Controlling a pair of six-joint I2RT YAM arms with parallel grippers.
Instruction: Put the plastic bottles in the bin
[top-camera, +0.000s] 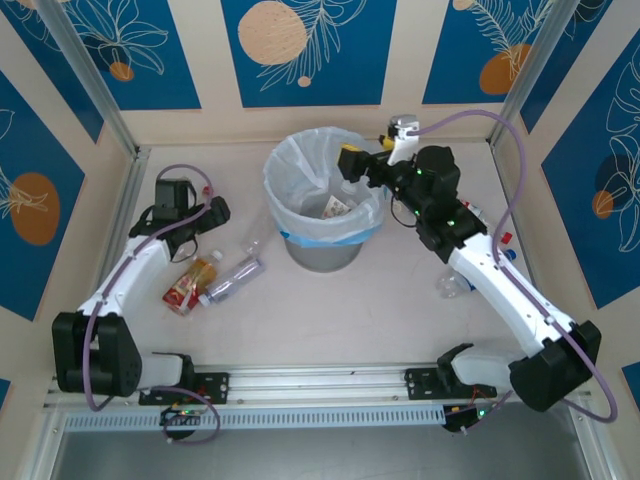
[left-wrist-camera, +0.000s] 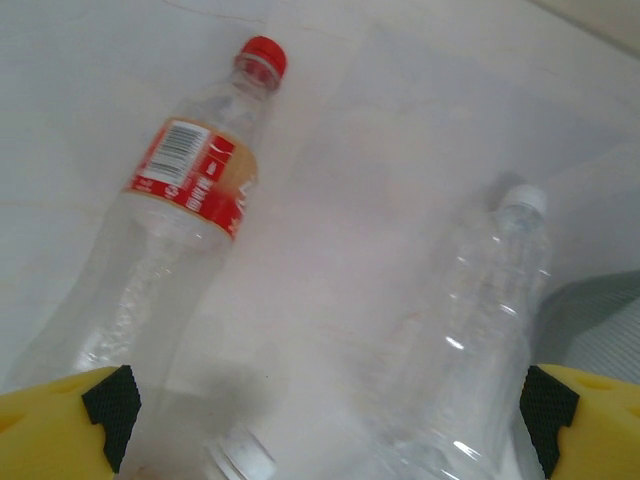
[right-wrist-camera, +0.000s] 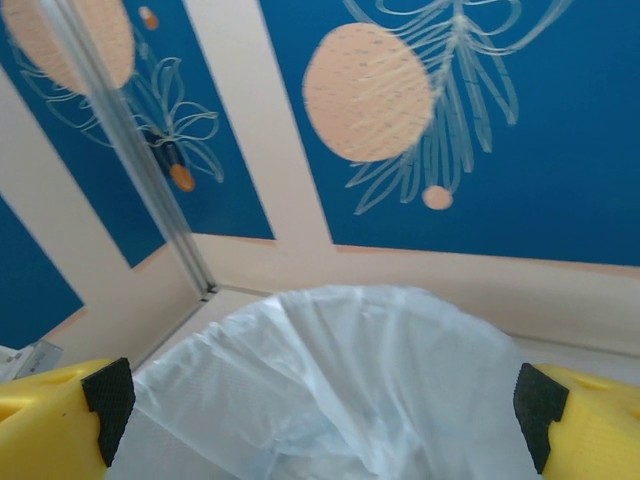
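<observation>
The empty, wide-open left gripper (left-wrist-camera: 330, 400) is being held over a red-capped clear plastic bottle (left-wrist-camera: 180, 240) and a white-capped one (left-wrist-camera: 480, 320); either may be nudged away.

The plastic bottles (left-wrist-camera: 190, 230) are seen as clear, glossy plastic (one bears a shiny printed label (left-wrist-camera: 195, 175)). The bin (top-camera: 322, 255) is lined with thin, translucent, crinkled film (right-wrist-camera: 340, 390). The surface (left-wrist-camera: 400, 110) is rendered matt and smooth.
</observation>
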